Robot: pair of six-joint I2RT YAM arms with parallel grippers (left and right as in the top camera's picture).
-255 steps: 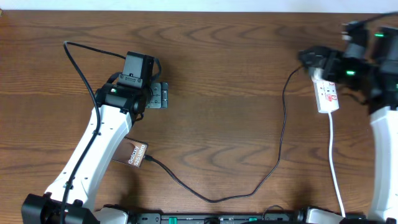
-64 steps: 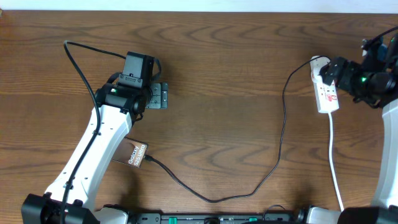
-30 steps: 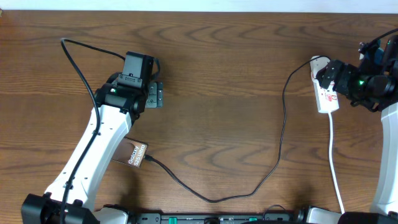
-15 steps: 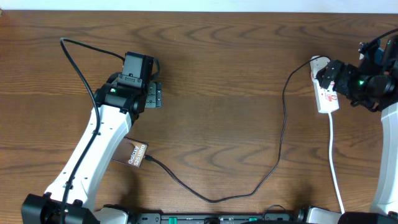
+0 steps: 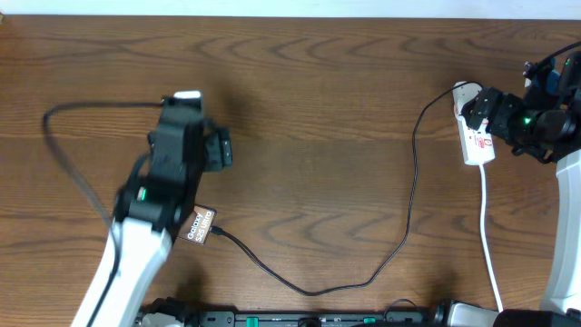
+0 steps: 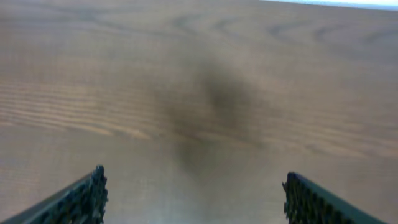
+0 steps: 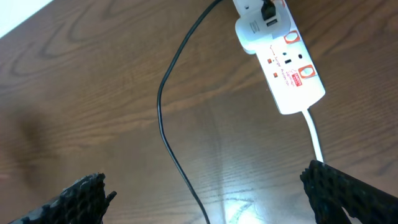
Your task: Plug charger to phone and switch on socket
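The phone [image 5: 201, 224] — a dark slab with white lettering — lies flat just behind the left gripper [image 5: 216, 150], half under its arm. The thin black charger [image 7: 160, 99] seems to meet the phone's edge, then loops across to the white, red-marked socket [image 7: 283, 68], which lies flat ahead of the right gripper [image 7: 205, 186] — plugged in at its far end.

Overhead and right wrist share the socket [image 5: 478, 150].
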